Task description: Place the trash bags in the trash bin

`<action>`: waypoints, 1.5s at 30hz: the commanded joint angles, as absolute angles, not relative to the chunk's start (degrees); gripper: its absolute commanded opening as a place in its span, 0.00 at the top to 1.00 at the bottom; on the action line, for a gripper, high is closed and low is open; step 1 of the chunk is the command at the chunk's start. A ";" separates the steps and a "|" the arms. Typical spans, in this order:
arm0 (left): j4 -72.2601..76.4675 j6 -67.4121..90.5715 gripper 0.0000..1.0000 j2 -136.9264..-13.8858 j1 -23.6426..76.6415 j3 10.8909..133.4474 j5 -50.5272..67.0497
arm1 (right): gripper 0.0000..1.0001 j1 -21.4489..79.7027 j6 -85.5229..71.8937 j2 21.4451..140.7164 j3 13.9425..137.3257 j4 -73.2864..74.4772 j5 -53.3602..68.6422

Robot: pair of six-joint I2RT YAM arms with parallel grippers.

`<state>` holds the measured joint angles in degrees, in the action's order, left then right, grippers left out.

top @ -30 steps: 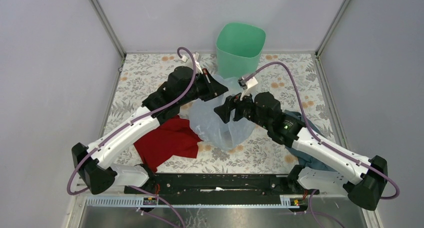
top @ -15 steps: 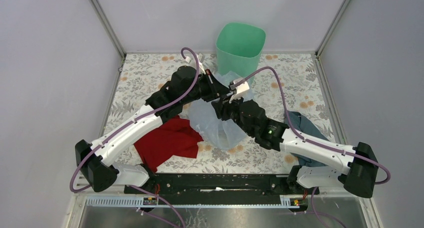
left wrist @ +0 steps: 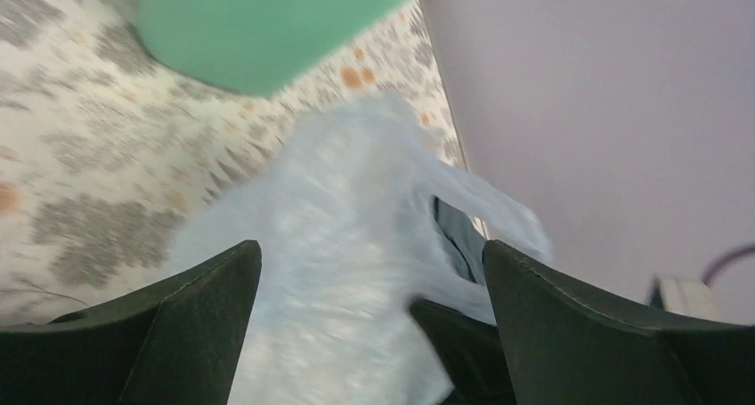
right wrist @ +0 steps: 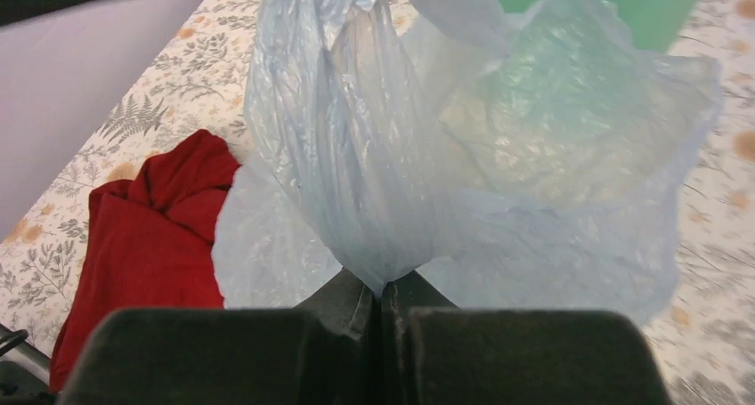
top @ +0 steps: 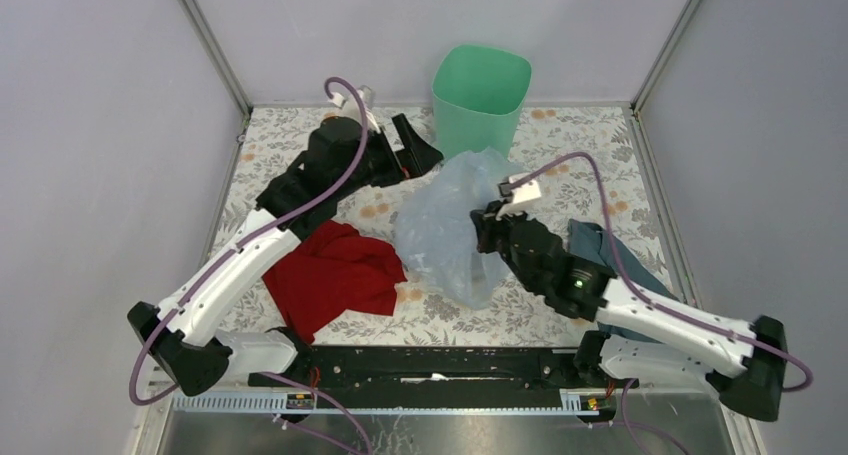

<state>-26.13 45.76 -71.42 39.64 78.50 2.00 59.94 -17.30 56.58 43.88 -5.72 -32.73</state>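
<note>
Nothing binned yet: right gripper (right wrist: 381, 289) pinches a bunched fold of the pale-blue trash bag (top: 445, 230), which billows over the table (top: 290, 140) just before the trash bin (top: 480, 95), left gripper (left wrist: 369, 325) spread wide, empty; lift and drop-in left.

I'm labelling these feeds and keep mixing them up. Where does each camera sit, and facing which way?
Top external: fixed above and behind the arms, looking down at the table; both arms show, left claw open near the trash bin, right claw pinching the trash bag.
Left wrist: on the left arm, looking past its open claw at bag and bin.
Right wrist: on the right arm, looking along its shut claw at the bag, red cloth left.
Shared: all three show bag and bin.
</note>
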 commanded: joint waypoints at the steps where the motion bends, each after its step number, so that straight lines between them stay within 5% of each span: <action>1: -27.63 39.80 0.01 -71.54 35.98 82.10 -4.57 | 1.00 60.26 -19.15 46.70 44.37 8.63 -40.41; 10: -25.45 39.64 0.01 -91.55 35.78 99.01 -9.79 | 1.00 60.22 -15.72 34.22 48.70 20.38 -41.67; 19: -40.38 50.74 0.01 -115.24 41.53 128.68 -35.29 | 1.00 60.24 -17.04 29.43 51.15 25.36 -38.36; 26: -37.98 60.91 0.11 -121.01 41.87 130.74 -37.55 | 1.00 60.20 -14.20 26.87 52.93 26.94 -39.65; 34: -34.92 61.17 0.11 -127.85 42.40 134.60 -40.25 | 1.00 60.28 -12.07 24.33 54.05 27.97 -41.41; 37: -35.04 60.62 0.19 -128.60 42.60 134.85 -41.75 | 1.00 60.21 -11.95 24.34 54.29 28.31 -41.65; 45: -35.26 56.38 0.62 -125.01 42.89 130.74 -42.81 | 1.00 60.26 -12.41 24.64 54.35 28.26 -41.65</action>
<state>-34.70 59.64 -128.70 42.85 131.81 -41.80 59.96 -13.04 24.47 52.45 28.38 -39.97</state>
